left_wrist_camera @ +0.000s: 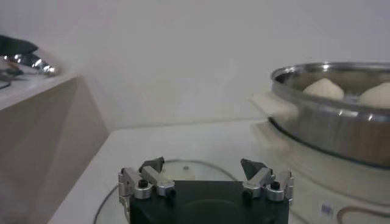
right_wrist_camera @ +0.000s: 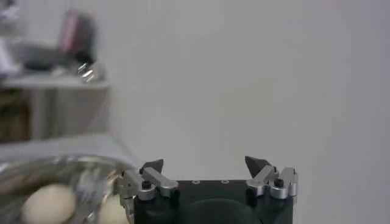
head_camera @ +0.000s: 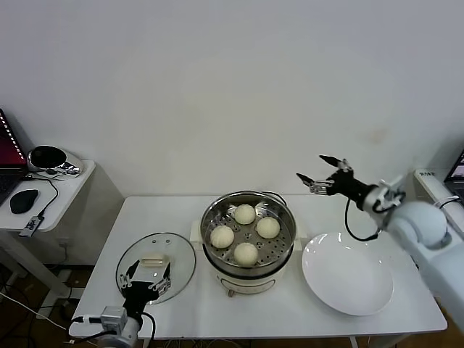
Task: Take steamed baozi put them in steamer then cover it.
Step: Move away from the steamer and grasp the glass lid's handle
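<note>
A: Four baozi (head_camera: 245,233) sit in the steamer (head_camera: 283,214), centre. Plate (head_camera: 348,274) bare.
B: Covering remains. Left gripper (head_camera: 147,276), open, hangs above the lid (head_camera: 181,254), near left; must grasp its handle. Right gripper (head_camera: 319,174) open, empty, far right.

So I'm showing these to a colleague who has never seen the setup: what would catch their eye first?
Probably the shiny steamer at the table's middle, four baozi sitting on its perforated floor, uncovered. Next, the glass lid lying flat to its left with the open left gripper just over its near edge. The open right gripper hangs in the air beyond the empty white plate.
</note>
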`<state>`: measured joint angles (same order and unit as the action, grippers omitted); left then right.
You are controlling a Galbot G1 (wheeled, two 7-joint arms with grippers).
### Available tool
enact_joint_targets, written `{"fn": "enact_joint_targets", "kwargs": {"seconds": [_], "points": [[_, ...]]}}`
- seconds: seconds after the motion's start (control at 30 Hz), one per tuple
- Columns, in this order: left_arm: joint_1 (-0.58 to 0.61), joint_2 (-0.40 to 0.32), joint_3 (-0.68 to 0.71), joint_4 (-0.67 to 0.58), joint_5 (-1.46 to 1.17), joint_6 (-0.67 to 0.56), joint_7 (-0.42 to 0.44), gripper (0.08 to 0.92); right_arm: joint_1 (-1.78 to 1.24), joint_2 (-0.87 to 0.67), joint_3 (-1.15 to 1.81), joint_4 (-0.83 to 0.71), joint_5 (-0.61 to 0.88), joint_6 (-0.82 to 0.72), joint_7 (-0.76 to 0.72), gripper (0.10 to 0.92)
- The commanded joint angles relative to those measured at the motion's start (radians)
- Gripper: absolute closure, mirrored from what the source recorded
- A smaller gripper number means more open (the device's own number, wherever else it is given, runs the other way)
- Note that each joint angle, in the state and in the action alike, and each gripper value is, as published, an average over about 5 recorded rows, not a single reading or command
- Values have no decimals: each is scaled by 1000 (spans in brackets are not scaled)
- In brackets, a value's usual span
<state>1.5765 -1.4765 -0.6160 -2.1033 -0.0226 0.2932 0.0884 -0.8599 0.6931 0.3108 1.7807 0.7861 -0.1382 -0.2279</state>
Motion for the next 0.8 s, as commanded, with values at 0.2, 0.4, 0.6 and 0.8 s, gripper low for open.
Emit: {"fn": "enact_joint_targets", "kwargs": {"seconds": [0.2,0.4,0.6,0.8], "points": [[-76,15,8,61,203,-110,-17,177,-621,427,391,15,-51,338,182,203],[-98,23,19,129,674,-201,-44,177,-643,472,390,10,-49,337,195,203],[-97,76,44,200,1076,-295,-149,177,-639,460,395,31,-52,320,197,203],[-48,174,140,253,1329,-179,-345,177,-617,461,390,18,-54,311,197,203]]}}
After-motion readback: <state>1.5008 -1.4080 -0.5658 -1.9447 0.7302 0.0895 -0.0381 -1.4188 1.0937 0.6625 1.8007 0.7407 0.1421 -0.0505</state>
